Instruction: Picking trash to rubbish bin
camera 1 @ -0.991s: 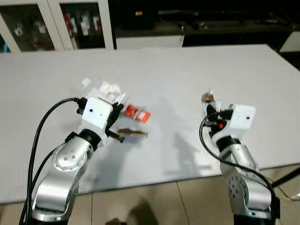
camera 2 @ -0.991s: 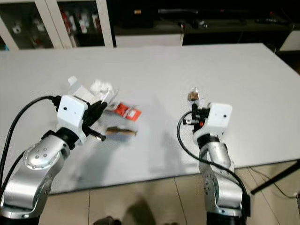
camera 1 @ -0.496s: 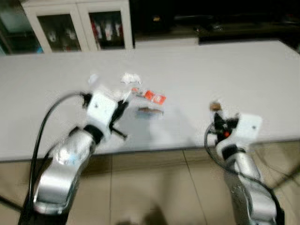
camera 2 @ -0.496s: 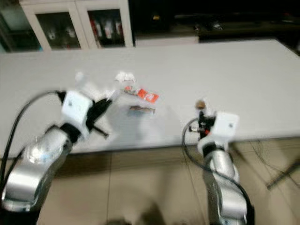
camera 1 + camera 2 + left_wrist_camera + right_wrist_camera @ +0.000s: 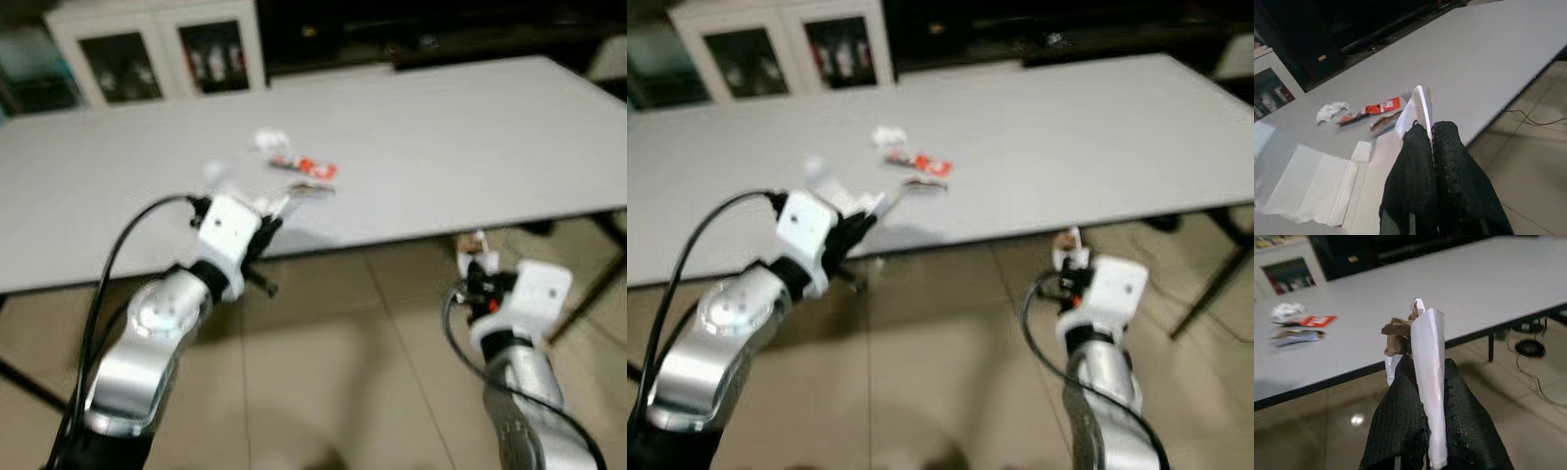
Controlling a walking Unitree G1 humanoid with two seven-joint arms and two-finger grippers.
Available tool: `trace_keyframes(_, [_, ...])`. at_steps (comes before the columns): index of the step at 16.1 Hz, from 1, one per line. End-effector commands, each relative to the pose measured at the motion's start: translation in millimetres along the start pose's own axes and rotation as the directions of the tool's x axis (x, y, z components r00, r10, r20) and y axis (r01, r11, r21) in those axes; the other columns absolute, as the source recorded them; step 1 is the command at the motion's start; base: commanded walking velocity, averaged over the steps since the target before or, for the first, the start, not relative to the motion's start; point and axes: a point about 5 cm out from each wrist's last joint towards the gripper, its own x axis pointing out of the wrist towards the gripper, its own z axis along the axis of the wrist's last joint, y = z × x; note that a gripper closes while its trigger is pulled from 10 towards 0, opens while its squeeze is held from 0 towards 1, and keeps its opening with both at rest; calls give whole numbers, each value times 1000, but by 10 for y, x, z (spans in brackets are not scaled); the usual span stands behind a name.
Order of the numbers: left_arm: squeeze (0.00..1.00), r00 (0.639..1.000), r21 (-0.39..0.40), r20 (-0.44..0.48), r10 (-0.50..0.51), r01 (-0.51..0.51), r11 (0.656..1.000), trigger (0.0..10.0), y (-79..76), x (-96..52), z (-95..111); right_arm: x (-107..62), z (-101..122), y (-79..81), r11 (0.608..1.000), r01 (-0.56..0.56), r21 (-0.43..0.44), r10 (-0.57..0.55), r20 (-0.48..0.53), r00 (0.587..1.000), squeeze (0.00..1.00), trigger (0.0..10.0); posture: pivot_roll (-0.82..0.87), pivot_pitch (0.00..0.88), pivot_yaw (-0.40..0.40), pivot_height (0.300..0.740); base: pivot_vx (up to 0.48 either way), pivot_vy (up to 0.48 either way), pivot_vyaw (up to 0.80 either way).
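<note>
The long white bench [image 5: 460, 147] stretches across the head views, its near edge running above the beige tiled floor [image 5: 353, 392], over which both arms hang. No rubbish bin can be made out, so which way the carried trash must travel cannot be told; the coming move probably turns on finding it away from the bench.

Three scraps lie grouped on the bench towards its left half, well apart from both arms: a crumpled white paper ball [image 5: 268, 140] farthest from the near edge, a flat red wrapper [image 5: 312, 167] beside it with its long axis roughly along the bench's length, and a brownish foil wrapper [image 5: 1385, 123] nearest the edge, lying much the same way. The left arm is the nearer one to them.

The left pincer [image 5: 1426, 134] is clamped on a folded white paper scrap [image 5: 1414, 111], which points forward towards the bench's near edge. The right pincer [image 5: 1422, 364], out past the edge over the floor, is clamped on an opaque white wrapper with a brown crumpled piece [image 5: 1426, 352], its long axis in line with the fingers.
</note>
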Motion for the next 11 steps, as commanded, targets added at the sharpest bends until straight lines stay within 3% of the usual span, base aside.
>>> trace_keyframes(1, [0, 1000, -12, -26, -12, 11, 1000, 10000, -25, -18, -82, -24, -19, 8, 1000, -10, -10, 10, -23, 1000, 0, 10000, -96, 4, 92, 740, -289, 0, 0])
trace_keyframes(7, [0, 992, -45, -124, 0, -6, 999, 10000, -130, -150, -422, -101, -335, 23, 999, -27, -28, 22, -148, 989, 0, 10000, -121, 25, 65, 740, -289, 0, 0])
trace_keyframes(9, [0, 979, -61, -203, -26, 14, 998, 10000, -232, -230, -656, -96, -598, 2, 998, -48, -47, 35, -232, 972, 0, 10000, -110, 33, 66, 740, -289, 0, 0])
trace_keyframes(11, [0, 960, -75, -278, -40, 20, 997, 10000, -278, -302, -904, -114, -803, -33, 1000, -12, -10, 9, -293, 956, 0, 10000, -115, 36, 66, 740, -287, 0, 0])
